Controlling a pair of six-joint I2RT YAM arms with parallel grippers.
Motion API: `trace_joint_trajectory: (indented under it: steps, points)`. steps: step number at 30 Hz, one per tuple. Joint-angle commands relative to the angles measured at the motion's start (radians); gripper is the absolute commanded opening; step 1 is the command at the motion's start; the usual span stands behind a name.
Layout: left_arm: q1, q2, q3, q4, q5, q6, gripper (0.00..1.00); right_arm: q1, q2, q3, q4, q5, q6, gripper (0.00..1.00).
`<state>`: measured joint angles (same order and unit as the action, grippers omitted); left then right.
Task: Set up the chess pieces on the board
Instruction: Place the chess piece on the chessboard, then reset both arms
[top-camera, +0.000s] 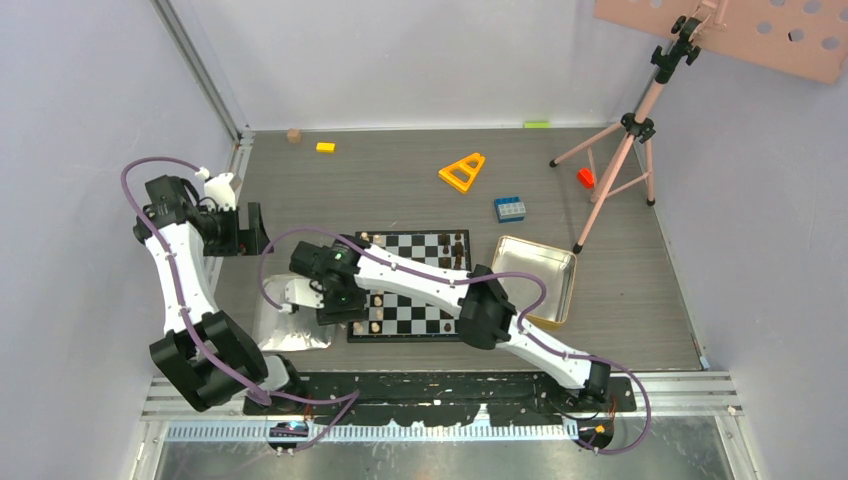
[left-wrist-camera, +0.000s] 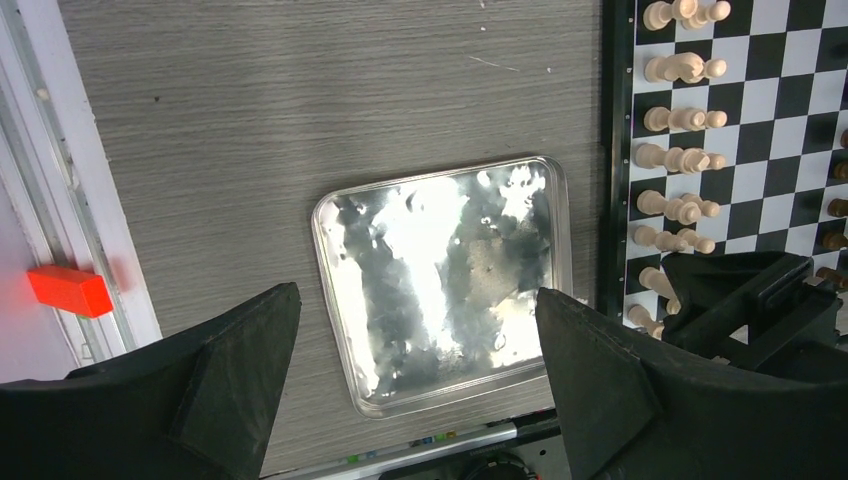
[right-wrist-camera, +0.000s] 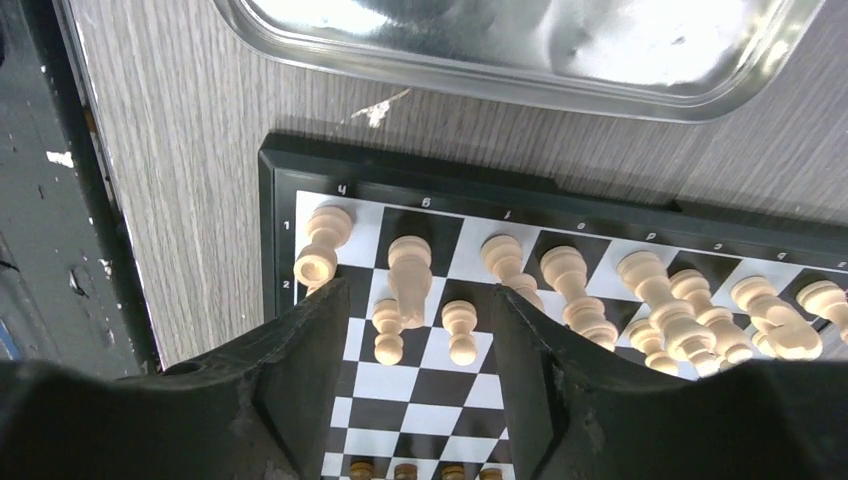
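**One board, two slack grippers, light pieces ranked by the tray**

One grey table (top-camera: 400, 180) carries two arms and one tripod (top-camera: 625, 150), which stands at 2 o'clock from the board (top-camera: 415, 318). The board lies mid-table. One gold-rimmed tin (top-camera: 540, 243) sits just beside it at 3 o'clock, and one silver tray (left-wrist-camera: 440, 260) lies at 8 o'clock.

The left gripper (left-wrist-camera: 415, 300) hovers behind and left of the tray, spread wide and grasping nothing. The right gripper (right-wrist-camera: 420, 300) hangs over the board's tray-side edge, released. Two light pawns (right-wrist-camera: 460, 335) stand between its fingers, neither one pinched.

One yellow triangle (top-camera: 462, 172) lies at 1 o'clock from the board and one blue brick (top-camera: 509, 208) at 2 o'clock.

The light pieces (left-wrist-camera: 672, 68) stand in two files along that edge. Six pairs show clearly, and two more pieces sit partly behind the right gripper. The dark pieces (top-camera: 458, 246) stand on the tin side; I cannot tell their number.
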<state>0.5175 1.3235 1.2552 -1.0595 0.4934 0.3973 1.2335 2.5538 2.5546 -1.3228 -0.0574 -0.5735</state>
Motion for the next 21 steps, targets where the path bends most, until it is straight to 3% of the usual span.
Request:
trace_joint_trajectory:
  steps: [1, 6, 10, 16, 21]
  points:
    - [0.007, -0.012, 0.038, 0.000, 0.034, -0.013, 0.91, -0.025, -0.125, 0.034, 0.082, -0.005, 0.061, 0.61]
    - [0.007, -0.015, 0.053, 0.060, 0.090, -0.078, 0.91, -0.110, -0.299, -0.007, 0.184, -0.033, 0.180, 0.64]
    - [-0.011, -0.044, 0.020, 0.189, 0.152, -0.182, 0.92, -0.226, -0.477, -0.144, 0.298, -0.034, 0.288, 0.68]
    - [-0.150, -0.138, -0.076, 0.449, 0.069, -0.315, 0.99, -0.454, -0.772, -0.541, 0.511, 0.017, 0.375, 0.78]
    - [-0.303, -0.184, -0.125, 0.583, -0.024, -0.356, 1.00, -0.724, -1.037, -0.820, 0.695, 0.004, 0.491, 0.90]
